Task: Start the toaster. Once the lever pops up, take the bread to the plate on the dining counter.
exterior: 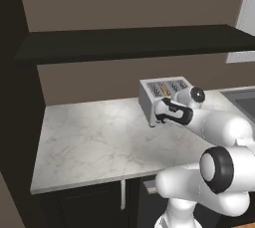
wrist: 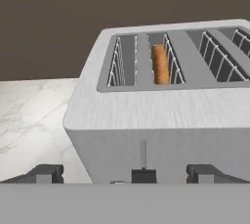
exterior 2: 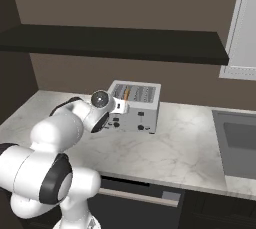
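Hand view: gripper (wrist: pixel 125 174) jaws fully spread, empty, straddling the dark lever (wrist: pixel 144 175) at 6 o'clock on the toaster (wrist: pixel 161 120) front. Bread (wrist: pixel 160 64) stands edge-up in the second slot, at 12 o'clock.

Glossy white rounded arm (exterior: pixel 219 127) segments, black joint rings and end caps, dark squarish fingertips (wrist: pixel 46 173).

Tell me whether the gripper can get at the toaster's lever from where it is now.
Probably yes. The open gripper sits right at the toaster front, the dark lever between its fingertips, with nothing in the way.
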You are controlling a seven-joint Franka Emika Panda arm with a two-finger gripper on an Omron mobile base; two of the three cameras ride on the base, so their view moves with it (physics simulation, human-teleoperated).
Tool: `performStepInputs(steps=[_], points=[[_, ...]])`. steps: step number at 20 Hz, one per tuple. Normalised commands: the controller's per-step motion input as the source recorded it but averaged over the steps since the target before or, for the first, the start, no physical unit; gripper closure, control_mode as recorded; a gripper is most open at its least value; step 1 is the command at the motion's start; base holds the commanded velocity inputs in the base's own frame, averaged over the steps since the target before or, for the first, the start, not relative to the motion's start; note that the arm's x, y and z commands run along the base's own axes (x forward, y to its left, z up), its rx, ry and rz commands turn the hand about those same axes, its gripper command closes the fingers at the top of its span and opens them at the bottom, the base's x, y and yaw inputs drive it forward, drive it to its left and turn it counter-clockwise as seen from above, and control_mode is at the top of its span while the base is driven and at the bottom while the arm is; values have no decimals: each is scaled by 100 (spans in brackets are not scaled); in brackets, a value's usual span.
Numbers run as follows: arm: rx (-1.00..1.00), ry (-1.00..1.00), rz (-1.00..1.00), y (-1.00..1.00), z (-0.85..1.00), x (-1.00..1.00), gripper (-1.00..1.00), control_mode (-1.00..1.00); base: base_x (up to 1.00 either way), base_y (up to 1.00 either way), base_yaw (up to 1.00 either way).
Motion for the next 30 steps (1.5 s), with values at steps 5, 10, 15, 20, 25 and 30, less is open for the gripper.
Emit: performStepInputs(steps=[5, 10, 15, 20, 25, 30], points=[[-5, -6, 0, 0, 1, -6, -100, -100, 0, 0, 0], [-5, -6, 0, -1, 21, 0, -100, -100, 0, 0, 0], [-3, -3, -1, -3, 34, 0, -100, -100, 0, 0, 0], [0, 0, 0, -14, 31, 0, -100, -100, 0, 0, 0], [0, 0, 0, -23, 21, 8, -100, -100, 0, 0, 0], [0, 0, 0, -18, 0, 29, -100, -100, 0, 0, 0]])
